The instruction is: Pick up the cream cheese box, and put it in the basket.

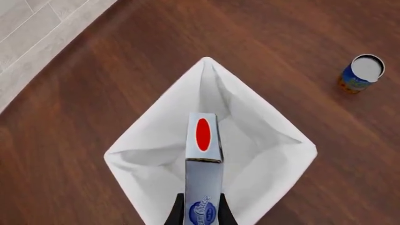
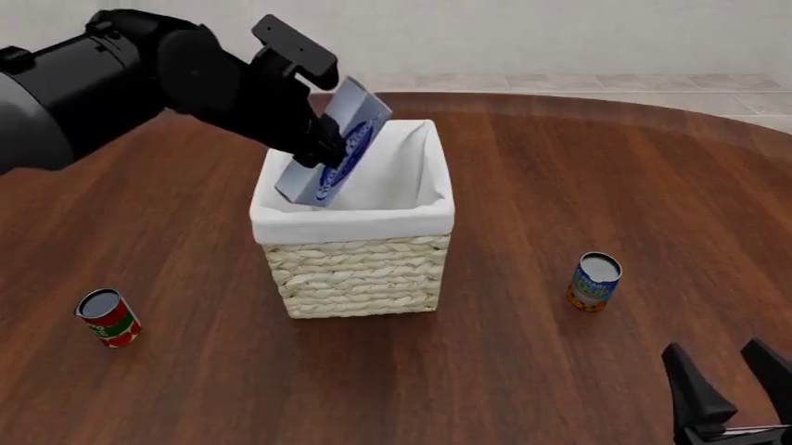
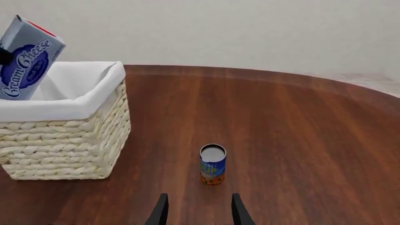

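The cream cheese box (image 2: 332, 148) hangs tilted over the open top of the basket (image 2: 359, 264), its lower end at about rim height. My left gripper (image 2: 325, 139) is shut on the box's upper part. In the left wrist view the box (image 1: 203, 159) points down into the white lining (image 1: 156, 117), with my fingers (image 1: 201, 213) clamped on its sides. In the right wrist view the box (image 3: 25, 61) shows above the basket (image 3: 69, 140). My right gripper (image 2: 730, 385) stands open near the table's front right, holding nothing.
A blue-orange can (image 2: 594, 281) stands upright to the right of the basket, straight ahead of my right gripper (image 3: 198, 211). A red can (image 2: 108, 317) stands at the front left. The round wooden table's edge (image 2: 693, 104) curves at the back right.
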Robot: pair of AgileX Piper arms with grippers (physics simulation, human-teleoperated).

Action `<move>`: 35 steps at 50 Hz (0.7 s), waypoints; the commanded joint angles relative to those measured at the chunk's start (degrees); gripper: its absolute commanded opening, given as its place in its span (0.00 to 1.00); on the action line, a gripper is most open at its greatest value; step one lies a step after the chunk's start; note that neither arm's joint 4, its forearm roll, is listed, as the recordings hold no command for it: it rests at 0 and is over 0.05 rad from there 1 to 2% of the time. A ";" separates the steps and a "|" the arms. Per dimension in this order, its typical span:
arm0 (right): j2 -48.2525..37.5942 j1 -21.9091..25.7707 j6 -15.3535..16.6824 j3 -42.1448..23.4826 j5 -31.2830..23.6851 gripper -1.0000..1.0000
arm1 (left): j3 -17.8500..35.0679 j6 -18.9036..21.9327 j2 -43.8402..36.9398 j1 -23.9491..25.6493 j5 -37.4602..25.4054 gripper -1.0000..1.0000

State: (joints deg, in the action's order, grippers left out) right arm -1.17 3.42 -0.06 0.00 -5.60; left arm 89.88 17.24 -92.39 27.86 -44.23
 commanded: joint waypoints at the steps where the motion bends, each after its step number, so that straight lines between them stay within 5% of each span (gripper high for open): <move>1: 0.70 0.04 0.06 0.00 -0.78 1.00 | 0.30 1.01 -1.24 -0.34 0.46 0.00; 35: 1.09 0.16 0.19 0.00 -1.39 1.00 | 1.27 3.96 -4.23 -1.00 -0.11 0.00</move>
State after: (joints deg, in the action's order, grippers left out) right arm -0.22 3.53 0.12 0.00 -6.79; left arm 90.27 19.46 -96.18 26.66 -43.94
